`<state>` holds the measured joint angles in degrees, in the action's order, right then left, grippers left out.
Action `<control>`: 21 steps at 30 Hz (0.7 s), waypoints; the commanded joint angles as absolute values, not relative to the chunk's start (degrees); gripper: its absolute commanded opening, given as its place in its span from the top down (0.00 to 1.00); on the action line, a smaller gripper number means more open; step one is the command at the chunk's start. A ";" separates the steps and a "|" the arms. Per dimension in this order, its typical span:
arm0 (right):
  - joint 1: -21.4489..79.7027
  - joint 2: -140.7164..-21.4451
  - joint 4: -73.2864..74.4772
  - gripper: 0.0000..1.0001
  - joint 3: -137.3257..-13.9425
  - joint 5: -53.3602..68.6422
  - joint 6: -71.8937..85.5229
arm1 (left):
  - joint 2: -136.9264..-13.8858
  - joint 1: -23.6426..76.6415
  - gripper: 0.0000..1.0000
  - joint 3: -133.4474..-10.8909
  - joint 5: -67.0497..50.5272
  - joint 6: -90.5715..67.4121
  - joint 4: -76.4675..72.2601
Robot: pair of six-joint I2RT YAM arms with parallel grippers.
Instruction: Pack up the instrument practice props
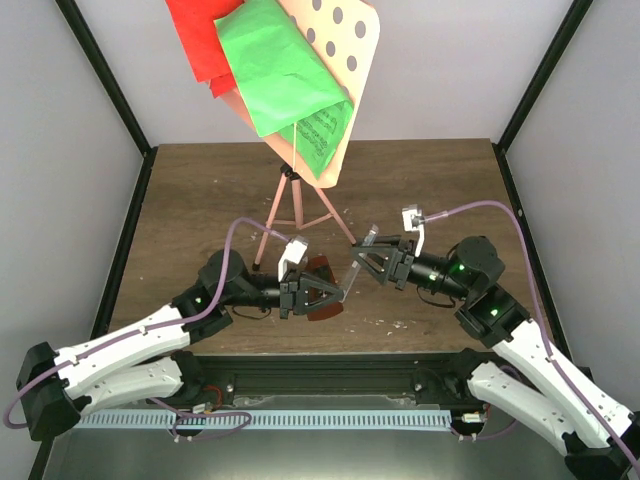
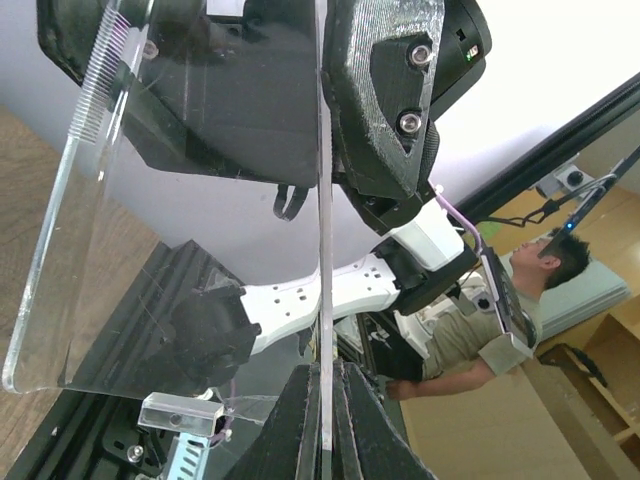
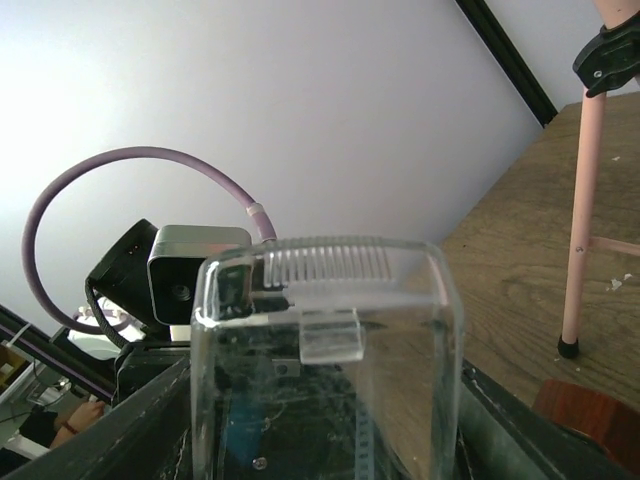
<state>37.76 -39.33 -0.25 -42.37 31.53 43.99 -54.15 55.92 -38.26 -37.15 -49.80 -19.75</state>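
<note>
The metronome's clear plastic cover hangs between both arms above the table. My left gripper is shut on the cover's thin edge. My right gripper has a finger against each side of the cover. The reddish-brown metronome lies on the table under my left gripper, and shows again in the right wrist view. The pink tripod music stand stands behind. Its dotted desk carries a green sheet and a red sheet.
The wooden table is boxed in by white walls and black corner posts. A black rail runs along the near edge. One pink stand leg rises close beside my right gripper.
</note>
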 commanded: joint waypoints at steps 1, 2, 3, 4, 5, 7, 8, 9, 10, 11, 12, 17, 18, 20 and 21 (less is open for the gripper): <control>38.28 -36.37 -0.76 0.46 -42.37 29.61 43.55 | -53.61 55.78 1.00 -39.74 -35.78 -47.57 -16.08; 38.31 -35.87 -0.74 0.46 -42.02 29.23 43.52 | -53.61 55.73 0.91 -39.83 -35.63 -47.11 -15.20; 38.30 -35.49 -0.60 0.46 -41.76 28.83 43.51 | -53.45 55.72 0.77 -40.20 -35.11 -46.06 -13.47; 38.32 -35.16 -0.31 0.46 -41.53 28.38 43.40 | -53.02 55.72 0.61 -40.88 -33.74 -44.33 -9.86; 38.31 -34.74 0.26 0.46 -41.49 27.82 43.19 | -52.31 55.72 0.46 -41.55 -31.51 -42.62 -5.77; 38.32 -33.98 1.59 0.46 -41.39 26.72 42.42 | -49.65 55.67 0.27 -41.32 -25.44 -39.87 0.62; 38.32 -33.53 2.58 0.46 -41.26 25.81 41.92 | -48.12 55.67 0.21 -39.91 -21.41 -39.27 2.85; 38.32 -33.08 3.61 0.46 -41.12 24.92 41.20 | -46.55 55.57 0.18 -38.53 -18.80 -39.08 4.89; 38.34 -32.71 5.14 0.46 -40.80 23.70 40.46 | -45.15 55.36 0.17 -37.18 -17.00 -39.15 6.63; 38.32 -32.47 6.37 0.46 -40.38 22.50 39.44 | -43.95 55.11 0.17 -35.63 -15.44 -39.50 8.21; 38.32 -32.24 7.17 0.46 -39.74 21.60 38.43 | -43.10 54.96 0.17 -34.13 -14.32 -39.86 9.66; 38.32 -31.62 5.75 0.46 -32.97 19.12 36.66 | -43.14 54.84 0.17 -25.53 -12.45 -43.73 8.79; 38.33 -31.45 4.56 0.46 -31.46 19.03 37.06 | -43.80 54.84 0.17 -23.87 -12.45 -44.52 7.21; 38.32 -31.07 2.26 0.46 -27.87 18.56 37.83 | -45.52 54.84 0.17 -21.44 -11.80 -45.47 3.76; 38.33 -30.69 1.42 0.46 -26.65 18.13 38.05 | -46.46 54.84 0.17 -20.58 -11.31 -45.52 2.14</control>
